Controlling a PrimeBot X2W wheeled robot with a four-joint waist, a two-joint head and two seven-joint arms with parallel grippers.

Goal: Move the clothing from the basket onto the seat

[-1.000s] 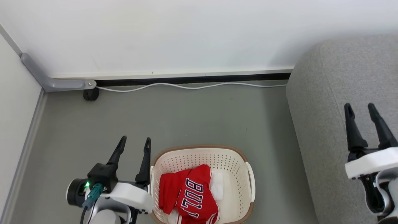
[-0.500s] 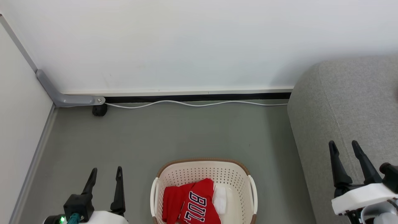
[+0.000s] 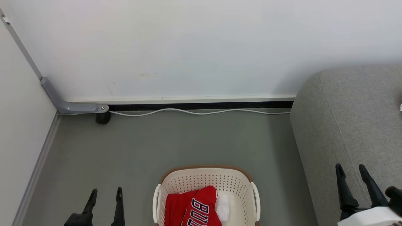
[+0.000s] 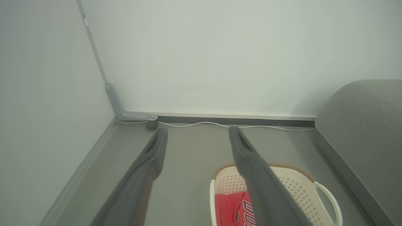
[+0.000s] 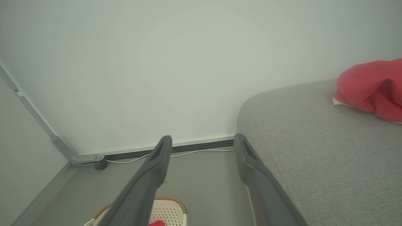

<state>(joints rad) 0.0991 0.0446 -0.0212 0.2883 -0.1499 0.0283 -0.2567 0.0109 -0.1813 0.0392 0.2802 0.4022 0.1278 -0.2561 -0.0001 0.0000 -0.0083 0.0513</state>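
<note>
Left claw (image 3: pixel 106 192), two long dark fingers at the lower left of the head view, stood spread wide with nothing between the fingers. It hung over the grey floor (image 3: pixel 157 141), just beside the left wall of the cream oval plastic laundry basket (image 3: pixel 204 167) with perforated sides and a brown woven-look rim. Right claw (image 3: pixel 349 168), of the same dark make, was equally wide and empty. It was poised over the near edge of the large grey fabric-upholstered sofa seat (image 3: pixel 345 113), well apart from the basket.

Between them, inside the basket, lay the red sports jersey (image 3: pixel 192 209) with black-and-white block letters, bunched toward the left wall. From the left claw it lay to the right and, judging by the left wrist view, below. From the right claw it lay to the left, across a strip of bare floor. The left arm looked the nearer, so the coming reach would most likely be a swing rightward over the rim and down. The jersey's long axis seemed to run from near to far, with its letters turned sideways, so fingers closing across that line should catch a fold. The cloth looked soft and creased, and its near end was cut off by the picture's edge. A white patch (image 3: pixel 222 204), perhaps a label, touched its right side.

Farther off, in the right wrist view, a second crumpled red garment (image 5: pixel 369 83) with a white edge rested on the seat top. Beyond, a thin white cable (image 3: pixel 194 112) ran along the foot of the white wall (image 3: pixel 201 47).
</note>
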